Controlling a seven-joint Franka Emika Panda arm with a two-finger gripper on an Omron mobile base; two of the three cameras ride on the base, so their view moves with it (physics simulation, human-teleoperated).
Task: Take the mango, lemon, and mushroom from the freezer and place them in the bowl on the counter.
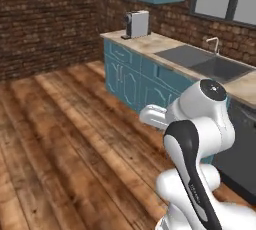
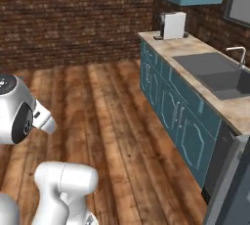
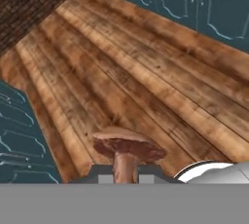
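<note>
While gripper (image 3: 125, 178) is clenching mushroom (image 3: 127, 146) by stem, cap sticking out at 12 o'clock | carrying over floor (image 3: 146, 86) | counter (image 1: 150, 44) lying at 1 o'clock | bowl unseen

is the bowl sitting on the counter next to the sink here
No: in the left base view the counter carries a white coffee machine and the sink with its tap, and nothing else stands on the stretch in view.

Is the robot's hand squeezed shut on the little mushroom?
Yes, shut. The mushroom stands cap-up, its stem pinched in the gripper above the wooden floor.
</note>
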